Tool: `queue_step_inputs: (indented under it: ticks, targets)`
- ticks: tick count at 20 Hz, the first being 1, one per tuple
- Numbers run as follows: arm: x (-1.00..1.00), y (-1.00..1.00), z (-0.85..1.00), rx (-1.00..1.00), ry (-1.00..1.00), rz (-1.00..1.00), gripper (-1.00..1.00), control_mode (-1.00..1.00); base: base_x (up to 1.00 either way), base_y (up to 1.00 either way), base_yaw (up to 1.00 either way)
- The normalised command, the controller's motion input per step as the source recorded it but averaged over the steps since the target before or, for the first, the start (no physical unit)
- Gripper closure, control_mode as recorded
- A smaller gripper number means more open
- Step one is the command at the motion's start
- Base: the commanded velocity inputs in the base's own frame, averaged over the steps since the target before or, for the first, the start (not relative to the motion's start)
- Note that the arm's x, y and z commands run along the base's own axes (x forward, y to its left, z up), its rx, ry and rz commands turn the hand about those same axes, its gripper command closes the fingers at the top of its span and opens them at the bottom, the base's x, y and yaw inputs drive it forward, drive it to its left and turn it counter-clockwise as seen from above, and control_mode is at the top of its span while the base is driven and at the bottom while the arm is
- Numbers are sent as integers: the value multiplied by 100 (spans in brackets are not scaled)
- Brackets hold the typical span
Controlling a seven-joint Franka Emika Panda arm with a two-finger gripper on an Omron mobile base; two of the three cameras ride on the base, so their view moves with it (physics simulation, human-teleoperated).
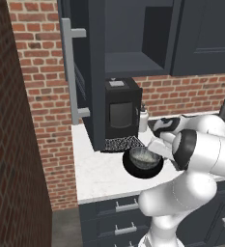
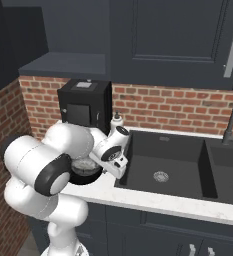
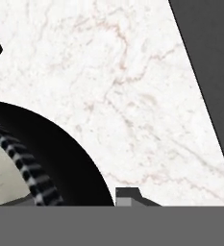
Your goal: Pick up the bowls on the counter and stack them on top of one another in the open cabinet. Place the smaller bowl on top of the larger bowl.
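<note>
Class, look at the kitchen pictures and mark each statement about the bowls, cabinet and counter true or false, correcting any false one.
1. The grey bowl sits inside the black bowl. True.
2. The bowls stand on the cabinet shelf. False: they rest on the counter.
3. The cabinet door is open. True.
4. The coffee machine stands in the sink. False: it stands on the counter against the brick wall.
5. The cabinet shelf holds a bowl. False: no bowl is on it.
</note>
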Motion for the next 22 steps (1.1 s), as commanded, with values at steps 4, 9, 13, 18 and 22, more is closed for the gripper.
queue_step_inputs:
  ticks: [4, 9, 13, 18, 22]
  targets:
    - [-6, 0, 2, 0, -4, 0, 100, -100, 0, 0, 0]
    - [-43, 0, 76, 7, -22, -9, 100, -100, 0, 0, 0]
    - [-62, 1, 100, 23, -25, -32, 100, -100, 0, 0, 0]
    - [-50, 21, 100, 21, -25, -41, 100, -100, 0, 0, 0]
    - [-46, 37, 100, 14, -19, -37, 100, -100, 0, 0, 0]
